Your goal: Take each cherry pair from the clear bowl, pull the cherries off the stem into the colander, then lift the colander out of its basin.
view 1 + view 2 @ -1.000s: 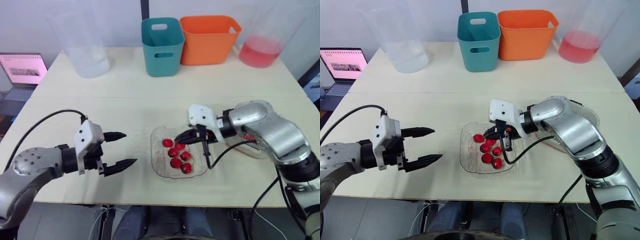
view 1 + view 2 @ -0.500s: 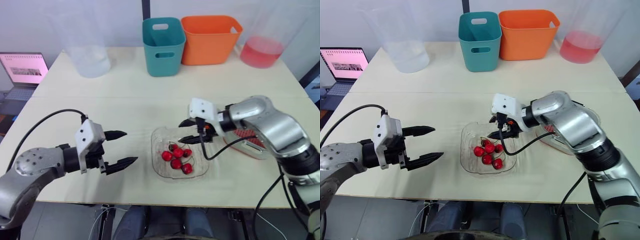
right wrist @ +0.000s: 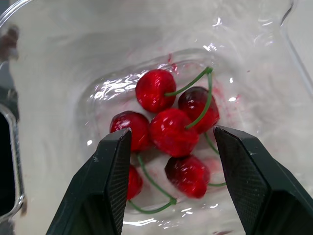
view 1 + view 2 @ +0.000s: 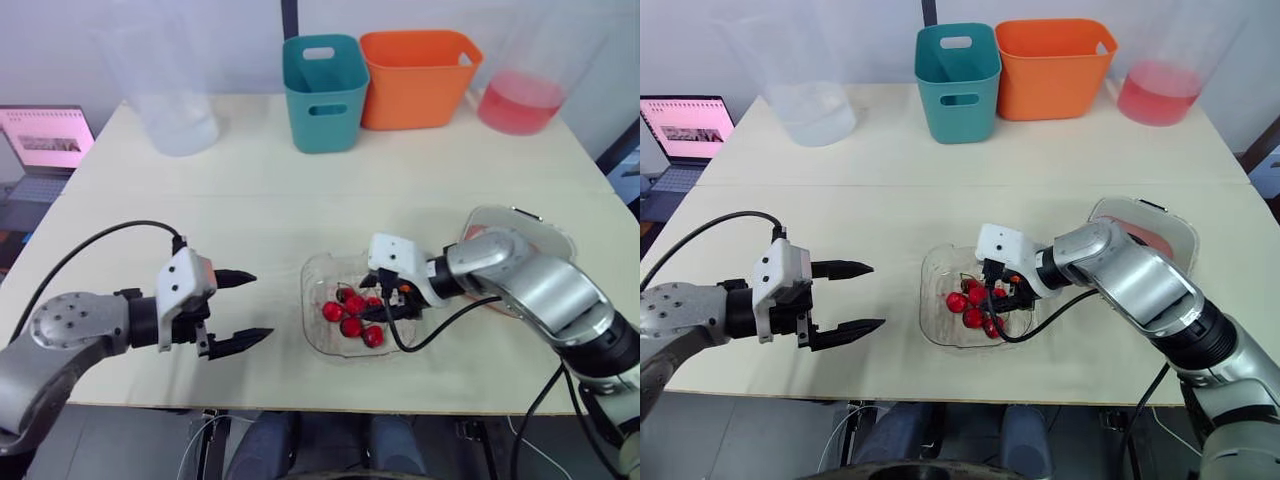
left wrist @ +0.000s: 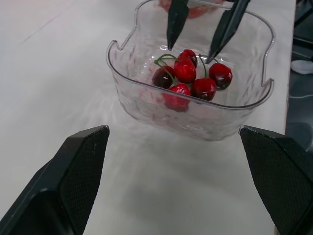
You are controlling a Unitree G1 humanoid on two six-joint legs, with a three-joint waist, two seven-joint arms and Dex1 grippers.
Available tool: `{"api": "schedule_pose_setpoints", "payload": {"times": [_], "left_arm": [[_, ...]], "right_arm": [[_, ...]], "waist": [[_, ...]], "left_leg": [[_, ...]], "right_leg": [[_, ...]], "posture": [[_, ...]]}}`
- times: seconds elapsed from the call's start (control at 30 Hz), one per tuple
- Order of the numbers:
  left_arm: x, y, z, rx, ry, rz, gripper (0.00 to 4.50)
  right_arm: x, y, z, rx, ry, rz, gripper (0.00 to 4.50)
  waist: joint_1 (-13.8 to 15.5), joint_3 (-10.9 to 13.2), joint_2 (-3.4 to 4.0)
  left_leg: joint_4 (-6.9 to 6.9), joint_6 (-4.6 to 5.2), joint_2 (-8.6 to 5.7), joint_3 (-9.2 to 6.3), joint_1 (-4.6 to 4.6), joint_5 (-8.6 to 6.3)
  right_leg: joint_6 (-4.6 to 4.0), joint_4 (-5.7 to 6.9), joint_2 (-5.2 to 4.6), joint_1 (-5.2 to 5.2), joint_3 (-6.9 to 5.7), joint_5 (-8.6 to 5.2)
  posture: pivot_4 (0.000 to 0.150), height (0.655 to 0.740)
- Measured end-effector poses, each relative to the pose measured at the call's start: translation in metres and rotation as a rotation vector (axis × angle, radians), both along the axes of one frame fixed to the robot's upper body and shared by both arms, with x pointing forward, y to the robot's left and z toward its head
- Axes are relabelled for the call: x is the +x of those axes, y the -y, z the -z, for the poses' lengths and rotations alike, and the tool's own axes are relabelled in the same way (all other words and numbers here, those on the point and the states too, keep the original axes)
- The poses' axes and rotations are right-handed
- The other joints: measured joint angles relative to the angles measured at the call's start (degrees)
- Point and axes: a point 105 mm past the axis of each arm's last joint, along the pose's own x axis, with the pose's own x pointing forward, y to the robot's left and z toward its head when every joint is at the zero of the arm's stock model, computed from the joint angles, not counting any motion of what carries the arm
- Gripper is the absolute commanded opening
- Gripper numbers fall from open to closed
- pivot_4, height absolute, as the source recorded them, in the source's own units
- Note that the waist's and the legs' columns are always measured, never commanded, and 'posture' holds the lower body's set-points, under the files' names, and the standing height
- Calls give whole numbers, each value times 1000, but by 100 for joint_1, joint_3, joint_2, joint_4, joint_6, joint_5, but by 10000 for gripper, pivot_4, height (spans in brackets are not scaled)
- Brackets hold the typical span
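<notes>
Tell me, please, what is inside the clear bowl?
Six red cherries on green stems lie clustered in the clear bowl, under the open fingers of the right gripper. One cherry is partly behind a finger; some stems run under the fruit.

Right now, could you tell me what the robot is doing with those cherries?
The right gripper is down in the clear bowl, open astride the cherries, with none gripped yet. The left gripper hangs open above the table beside the bowl, holding nothing. The colander sits in its basin on the bowl's right.
</notes>
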Motion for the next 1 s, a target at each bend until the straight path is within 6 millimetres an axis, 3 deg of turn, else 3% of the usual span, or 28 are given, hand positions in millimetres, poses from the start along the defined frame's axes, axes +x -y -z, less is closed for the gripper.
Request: {"api": "schedule_pose_setpoints", "payload": {"times": [0.27,0.37,0.5,0.77,1.0], "left_arm": [[2,2,-5,-3,25,6,45000],[2,2,-3,-1,25,-1,45000],[3,2,-2,-4,39,-5,45000],[5,1,-2,-7,49,-20,45000],[6,0,-1,-9,49,-29,45000]], "right_arm": [[0,-7,7,-30,-2,-4,28302],[3,-11,6,-26,7,-3,19895],[4,-15,14,-32,-14,-9,217],[2,-18,14,-29,-24,-37,217],[0,-13,-12,13,8,-49,217]], "waist": [[-27,-1,-1],[-33,-3,-5],[-18,-3,-5],[-11,-3,-6],[-14,-2,-6]], "left_leg": [[-2,0,3,-1,4,0],[-3,0,5,0,8,0],[-3,-1,3,0,9,1],[-3,-1,1,-1,8,1],[-5,-1,2,-1,8,1]], "right_leg": [[0,2,4,-1,-1,0],[0,3,5,2,-1,0],[0,2,3,3,-1,0],[0,2,2,3,-1,0],[0,2,3,2,-1,0]], "posture": [[1500,7400],[1500,7400],[1500,7400],[1500,7400],[1500,7400]]}}
